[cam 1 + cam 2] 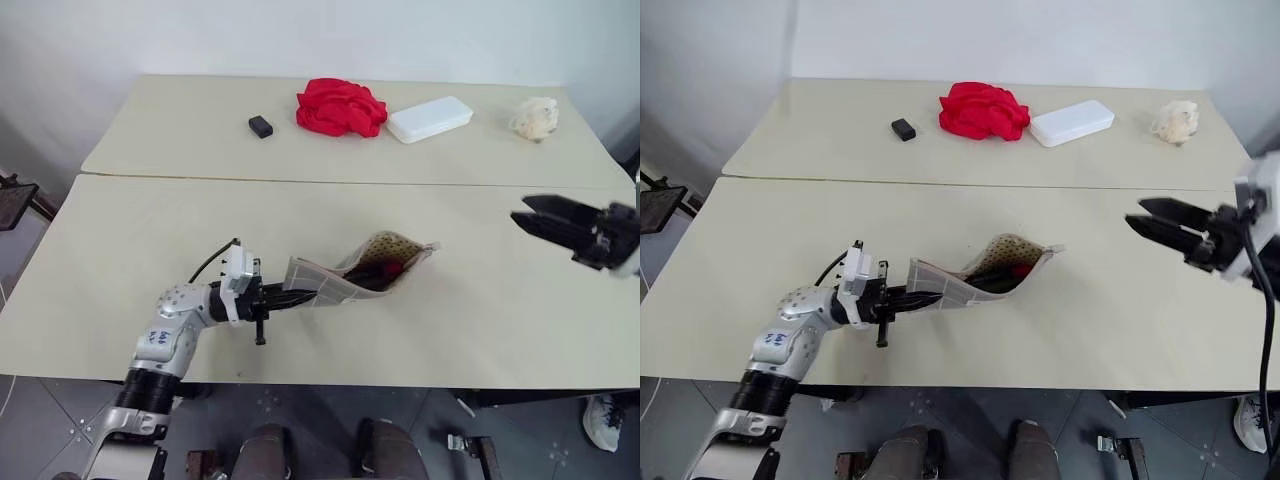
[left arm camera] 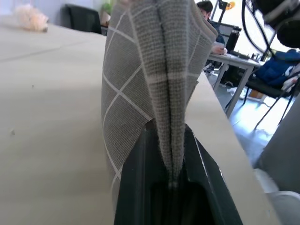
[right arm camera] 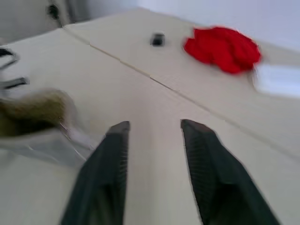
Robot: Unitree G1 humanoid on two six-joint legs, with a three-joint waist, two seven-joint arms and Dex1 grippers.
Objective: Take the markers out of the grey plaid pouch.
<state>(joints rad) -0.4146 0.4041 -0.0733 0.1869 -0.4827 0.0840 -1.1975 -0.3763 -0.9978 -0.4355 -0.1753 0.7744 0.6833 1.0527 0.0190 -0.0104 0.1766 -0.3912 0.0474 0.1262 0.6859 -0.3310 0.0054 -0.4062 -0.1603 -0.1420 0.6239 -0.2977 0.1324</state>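
Observation:
The grey plaid pouch [image 1: 330, 285] lies near the front table's middle, its mouth gaping toward the right and lifted a little off the top. A red marker [image 1: 392, 268] shows just inside the mouth among dark contents. My left gripper [image 1: 285, 296] is shut on the pouch's closed left end; in the left wrist view its black fingers [image 2: 140, 178] pinch the folded plaid fabric [image 2: 154, 70]. To the right, apart from the pouch and above the table, my right gripper [image 1: 530, 220] hangs open and empty, its tips pointing left toward the mouth; its fingers [image 3: 110, 154] stand apart.
On the far table lie a small black block [image 1: 261, 126], a red cloth [image 1: 341, 107], a white rectangular box [image 1: 429, 119] and a cream crumpled lump [image 1: 536, 117]. A seam [image 1: 300, 180] divides the two tables. The front edge runs just below the left arm.

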